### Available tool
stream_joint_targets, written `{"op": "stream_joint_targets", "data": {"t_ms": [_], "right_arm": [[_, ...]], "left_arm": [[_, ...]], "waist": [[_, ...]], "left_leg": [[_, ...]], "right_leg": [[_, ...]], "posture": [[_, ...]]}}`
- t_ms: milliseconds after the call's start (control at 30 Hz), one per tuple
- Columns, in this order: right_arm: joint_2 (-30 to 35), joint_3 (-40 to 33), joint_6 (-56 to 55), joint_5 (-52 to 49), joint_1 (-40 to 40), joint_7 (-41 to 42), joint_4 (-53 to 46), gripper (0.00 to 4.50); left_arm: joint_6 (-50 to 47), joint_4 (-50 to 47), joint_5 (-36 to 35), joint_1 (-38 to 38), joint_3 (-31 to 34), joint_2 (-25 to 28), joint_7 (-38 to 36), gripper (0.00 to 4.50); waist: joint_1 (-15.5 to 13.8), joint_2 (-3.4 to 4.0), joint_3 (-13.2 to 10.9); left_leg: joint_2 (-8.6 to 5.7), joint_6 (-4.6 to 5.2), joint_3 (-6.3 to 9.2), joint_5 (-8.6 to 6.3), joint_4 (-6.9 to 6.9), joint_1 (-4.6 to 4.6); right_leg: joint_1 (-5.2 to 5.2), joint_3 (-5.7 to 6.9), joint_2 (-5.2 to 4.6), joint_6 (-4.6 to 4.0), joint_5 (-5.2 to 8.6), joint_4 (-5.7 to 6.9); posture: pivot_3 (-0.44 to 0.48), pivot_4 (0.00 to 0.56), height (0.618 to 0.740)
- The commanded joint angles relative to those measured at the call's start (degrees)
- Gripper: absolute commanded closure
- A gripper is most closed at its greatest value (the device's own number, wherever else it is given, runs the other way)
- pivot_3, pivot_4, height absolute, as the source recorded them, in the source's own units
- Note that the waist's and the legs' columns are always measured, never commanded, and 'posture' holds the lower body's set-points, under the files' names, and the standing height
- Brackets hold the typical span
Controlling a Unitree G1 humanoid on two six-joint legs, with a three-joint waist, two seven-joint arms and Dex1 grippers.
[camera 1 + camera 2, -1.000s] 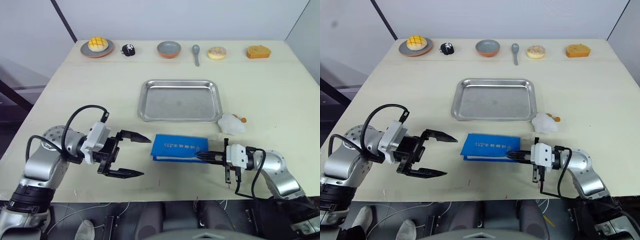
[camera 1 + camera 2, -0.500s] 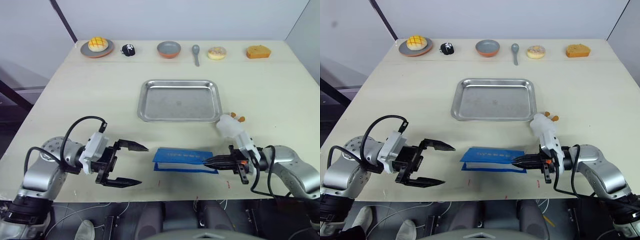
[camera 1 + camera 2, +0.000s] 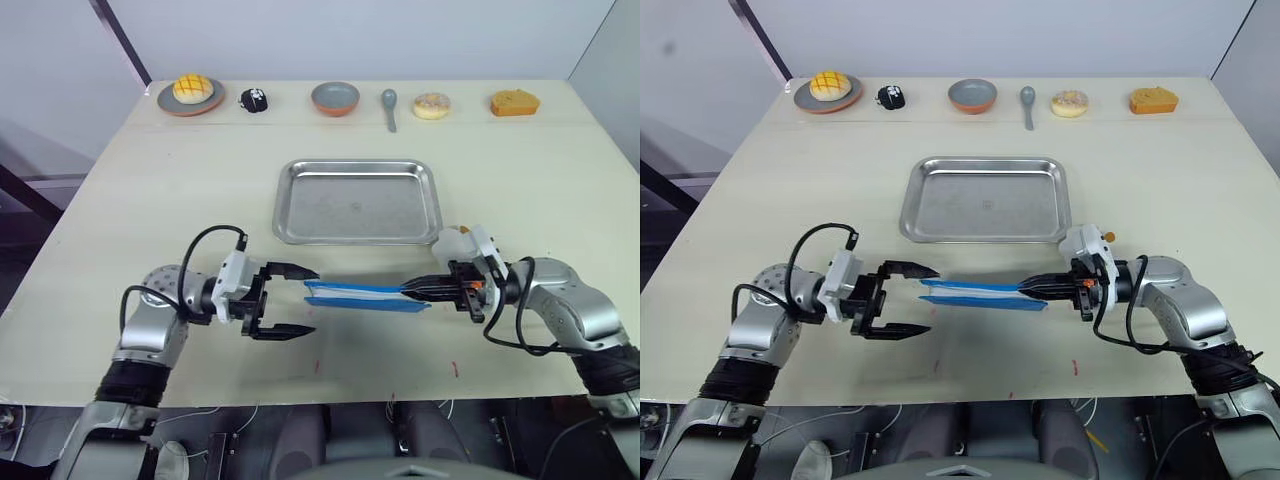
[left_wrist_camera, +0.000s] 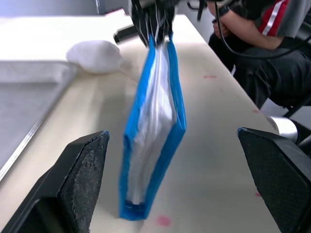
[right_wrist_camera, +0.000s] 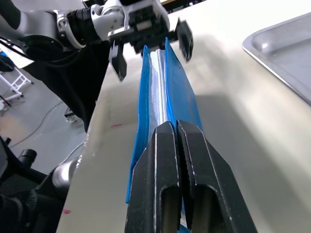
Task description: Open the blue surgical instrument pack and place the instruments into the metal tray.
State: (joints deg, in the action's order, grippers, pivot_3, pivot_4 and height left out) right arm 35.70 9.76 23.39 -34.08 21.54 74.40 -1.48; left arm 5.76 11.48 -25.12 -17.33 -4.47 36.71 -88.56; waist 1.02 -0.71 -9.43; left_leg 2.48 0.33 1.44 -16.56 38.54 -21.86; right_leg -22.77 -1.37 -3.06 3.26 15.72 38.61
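While the right tool (image 5: pixel 176 133) pinches the blue surgical instrument pack (image 4: pixel 155 121), the left tool (image 3: pixel 292 300) gapes

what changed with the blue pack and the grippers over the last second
The right gripper, shut on the blue surgical instrument pack, has tipped it from lying flat up onto its edge and drawn it slightly toward the metal tray. The left gripper moved in toward the pack's free end with fingers open, not yet gripping. The tray, empty, and the white lump stayed put.
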Motion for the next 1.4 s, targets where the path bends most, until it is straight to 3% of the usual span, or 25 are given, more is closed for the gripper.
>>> {"op": "stream_joint_targets", "data": {"t_ms": [33, 233, 300, 333, 567, 633, 733, 867, 1000, 1100, 1400], "right_arm": [[-0.8, -0.6, -0.8, 0.9, 0.9, 0.7, 0.1, 4.44], [-2.0, -1.1, -2.6, 2.7, 1.4, 0.6, 1.1, 4.44], [-2.4, -1.3, -3.4, 3.4, 1.3, 0.2, 1.1, 4.50], [-2.5, -1.5, -3.4, 3.4, 1.2, 0.1, 1.0, 4.50], [-3.7, -3.3, -3.1, 3.1, 0.5, -1.6, 0.2, 4.50], [-3.8, -3.6, -3.0, 3.0, 0.2, -2.1, -0.2, 4.50], [-3.2, -4.6, -2.3, 2.8, -0.8, -3.4, -1.6, 4.50], [-2.1, -7.2, -3.1, 2.6, -2.4, -5.1, -5.0, 3.39], [-0.2, -10.3, -3.4, 2.2, -4.6, -5.6, -5.6, 1.31], [0.8, -13.1, -4.6, 2.8, -5.6, -6.6, -3.8, 0.15], [-0.3, -16.9, -6.1, 10.3, -4.3, -21.2, 3.5, 0.07]], "left_arm": [[2.7, 2.7, 1.9, -2.4, -0.7, -2.1, 0.6, 0.00], [5.0, 8.9, 3.4, -3.8, -1.1, -6.3, 0.6, 0.00], [3.8, 9.0, 2.3, -3.5, -0.5, -7.4, 0.9, 0.53], [3.8, 9.0, 2.2, -3.4, -0.4, -7.7, 0.9, 0.55], [0.6, 5.0, 1.9, -3.2, -0.1, -7.8, 2.4, 3.83], [-0.5, 3.7, 1.8, -3.1, 0.1, -7.6, 2.9, 4.44], [-1.5, 2.4, 1.8, -2.7, 0.2, -7.4, 3.5, 4.44], [-1.8, 1.7, 2.1, -2.2, 0.4, -7.1, 3.7, 4.50], [-1.7, 1.6, 2.3, -2.0, 0.2, -7.0, 3.6, 4.50], [-1.5, 1.8, 2.4, -2.1, 0.2, -7.1, 3.6, 4.50], [0.1, 3.7, 2.6, -1.9, 0.2, -7.2, 2.9, 4.50]], "waist": [[0.0, 0.00, 0.0], [0.2, 0.00, 0.0], [0.2, 0.00, 0.0], [0.2, 0.00, 0.0], [0.1, 0.00, 0.0], [0.0, 0.00, 0.0], [-0.1, 0.00, 0.0], [-0.2, 0.01, 0.0], [-0.2, 0.01, 0.0], [-0.3, 0.01, 0.0], [-0.2, 0.02, 0.0]], "left_leg": [[0.00, 0.00, 0.00, 0.00, 0.01, 0.00], [0.00, 0.00, 0.03, 0.00, 0.01, 0.00], [0.00, 0.00, 0.03, 0.00, 0.01, 0.00], [0.00, 0.00, 0.04, 0.00, 0.01, 0.00], [0.00, 0.00, 0.06, 0.00, 0.01, -0.02], [0.00, 0.00, 0.06, 0.00, 0.02, -0.03], [0.00, -0.01, 0.06, 0.00, 0.02, -0.04], [-0.01, -0.01, 0.06, 0.00, 0.02, -0.06], [-0.01, -0.01, 0.08, 0.00, 0.02, -0.07], [-0.01, 0.00, 0.08, 0.00, 0.02, -0.09], [-0.01, -0.01, 0.05, 0.00, 0.01, -0.08]], "right_leg": [[0.00, 0.00, 0.00, 0.00, 0.00, 0.02], [-0.01, 0.00, 0.03, 0.00, 0.00, 0.03], [-0.01, -0.01, 0.03, 0.00, 0.00, 0.03], [-0.01, 0.00, 0.03, 0.00, 0.00, 0.04], [-0.01, 0.01, 0.02, 0.00, 0.00, 0.04], [-0.01, 0.01, 0.02, 0.00, 0.00, 0.03], [-0.01, 0.02, 0.01, 0.00, 0.00, 0.03], [-0.01, 0.02, 0.00, 0.00, 0.00, 0.00], [-0.01, 0.04, 0.01, 0.00, 0.00, -0.02], [-0.01, 0.04, 0.00, 0.00, 0.00, -0.03], [-0.01, 0.02, 0.01, 0.00, 0.00, -0.03]], "posture": [[0.000, 0.150, 0.732], [0.000, 0.150, 0.732], [0.000, 0.150, 0.732], [0.000, 0.150, 0.732], [0.000, 0.150, 0.732], [0.000, 0.150, 0.732], [0.000, 0.150, 0.732], [0.000, 0.150, 0.732], [0.000, 0.150, 0.732], [0.000, 0.150, 0.732], [0.000, 0.150, 0.732]]}}
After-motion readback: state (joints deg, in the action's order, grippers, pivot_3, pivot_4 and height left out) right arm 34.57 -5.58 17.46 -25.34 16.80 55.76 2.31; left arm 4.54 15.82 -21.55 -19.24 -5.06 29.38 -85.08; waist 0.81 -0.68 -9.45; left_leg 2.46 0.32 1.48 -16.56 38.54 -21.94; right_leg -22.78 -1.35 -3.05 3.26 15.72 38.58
